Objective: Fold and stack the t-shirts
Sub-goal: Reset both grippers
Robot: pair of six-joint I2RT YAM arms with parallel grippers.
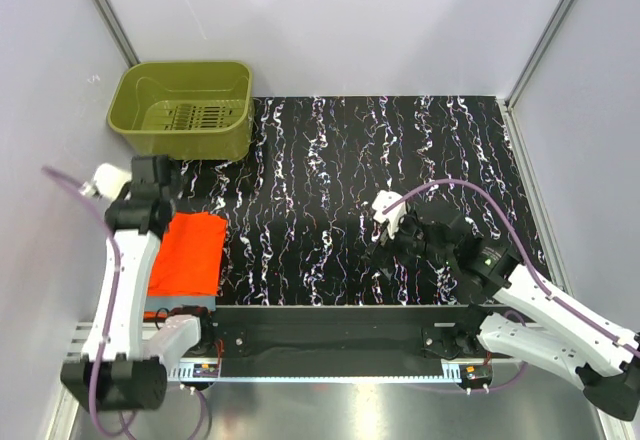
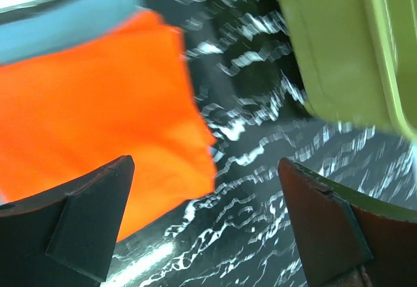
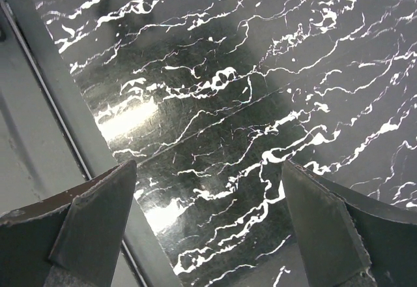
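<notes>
The top view looks steeply down from above and behind both arm bases, taking in the whole black, white-veined marbled table (image 1: 400, 160). The left wrist camera sits raised above the table, facing out between the spread fingers of the left gripper (image 2: 205, 163) at the folded bright orange t-shirt (image 2: 85, 104) and the olive-green plastic basket (image 2: 332, 45), both of which the top view shares. The right wrist camera looks closely down past the parted fingers of the right gripper (image 3: 208, 164) at tabletop beside the dark near-edge strip (image 3: 70, 104).
</notes>
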